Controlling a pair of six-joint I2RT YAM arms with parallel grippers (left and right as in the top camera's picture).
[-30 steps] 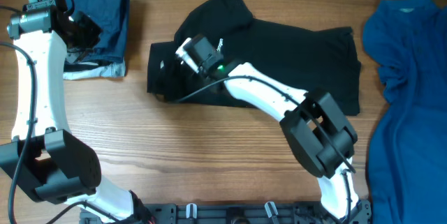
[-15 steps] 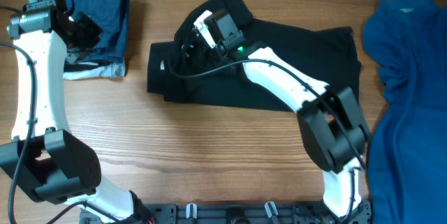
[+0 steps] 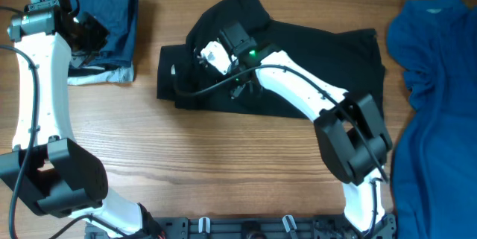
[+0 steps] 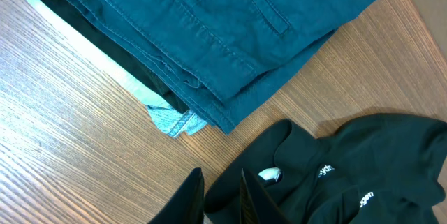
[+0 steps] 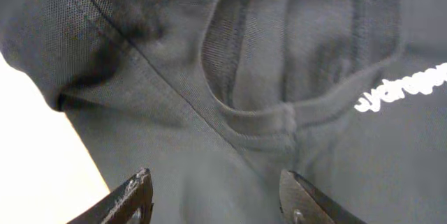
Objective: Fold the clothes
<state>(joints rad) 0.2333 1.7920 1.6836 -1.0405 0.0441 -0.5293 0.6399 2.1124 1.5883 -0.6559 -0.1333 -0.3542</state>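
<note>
The black polo (image 3: 313,60) lies partly folded in the middle of the table, one sleeve (image 3: 242,8) sticking out toward the back. My right gripper (image 3: 214,51) hovers over its left part, open, with only black fabric and the collar seam (image 5: 258,116) below the fingers (image 5: 136,192); nothing is between them. White lettering (image 5: 405,88) shows on the cloth. My left gripper (image 3: 93,30) hangs over the folded navy garments (image 3: 112,16), its fingers (image 4: 192,196) almost together and holding nothing. The left wrist view also catches the polo (image 4: 349,175).
The navy garments (image 4: 209,28) are stacked at the back left with a pale blue piece (image 4: 174,121) underneath. A bright blue shirt (image 3: 436,105) lies crumpled along the right edge. Bare wooden table (image 3: 186,164) runs across the front.
My right gripper has opened and let go of the polo, swinging up toward the back sleeve and then back down-left. The left arm has not moved.
</note>
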